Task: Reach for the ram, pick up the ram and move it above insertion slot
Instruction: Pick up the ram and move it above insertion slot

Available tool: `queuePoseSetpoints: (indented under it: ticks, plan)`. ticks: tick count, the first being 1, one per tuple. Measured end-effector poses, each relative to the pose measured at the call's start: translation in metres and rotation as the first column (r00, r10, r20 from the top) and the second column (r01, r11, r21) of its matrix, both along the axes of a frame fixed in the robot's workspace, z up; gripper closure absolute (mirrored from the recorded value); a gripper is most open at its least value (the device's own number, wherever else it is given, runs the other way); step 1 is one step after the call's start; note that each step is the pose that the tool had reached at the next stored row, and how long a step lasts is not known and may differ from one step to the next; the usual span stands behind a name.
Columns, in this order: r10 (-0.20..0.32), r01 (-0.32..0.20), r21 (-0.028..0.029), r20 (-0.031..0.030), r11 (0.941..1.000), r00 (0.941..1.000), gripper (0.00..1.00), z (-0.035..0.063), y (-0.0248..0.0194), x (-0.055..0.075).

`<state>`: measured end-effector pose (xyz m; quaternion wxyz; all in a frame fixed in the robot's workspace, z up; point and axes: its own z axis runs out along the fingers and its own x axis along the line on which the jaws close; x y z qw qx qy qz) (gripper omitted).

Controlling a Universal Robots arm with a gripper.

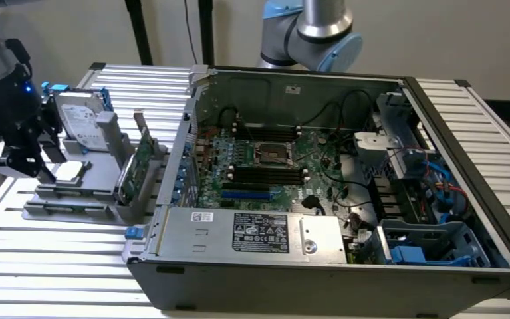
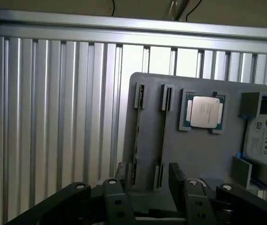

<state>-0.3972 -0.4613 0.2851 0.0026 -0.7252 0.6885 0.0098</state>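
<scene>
The ram (image 2: 163,136) stood on edge in its slot in the grey holder (image 2: 196,150), running straight out from the gap between the jaws. The gripper (image 2: 150,172) had its jaws apart, holding nothing. A second card (image 2: 136,140) stood parallel, closer to one finger. The processor (image 2: 203,111) and hard drive (image 2: 264,138) lay past the other finger. Bare ribbed table (image 2: 54,117) spread beyond the holder's edge.

I work over a table (image 1: 50,266) of ribbed silver slats that gleam white under bright light, with a plain pale wall (image 1: 467,40) behind it, two black poles (image 1: 135,30) rising against that wall and a thin dark cable (image 1: 189,26) hanging between them.
</scene>
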Motion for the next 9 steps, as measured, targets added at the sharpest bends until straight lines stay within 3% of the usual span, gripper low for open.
queuePoseSetpoints:
  ticks: [9]
  plan:
    - [0.002, -0.002, 0.0, 0.0, 1.0, 1.0, 0.52, -0.0163, -0.0013, -0.002]
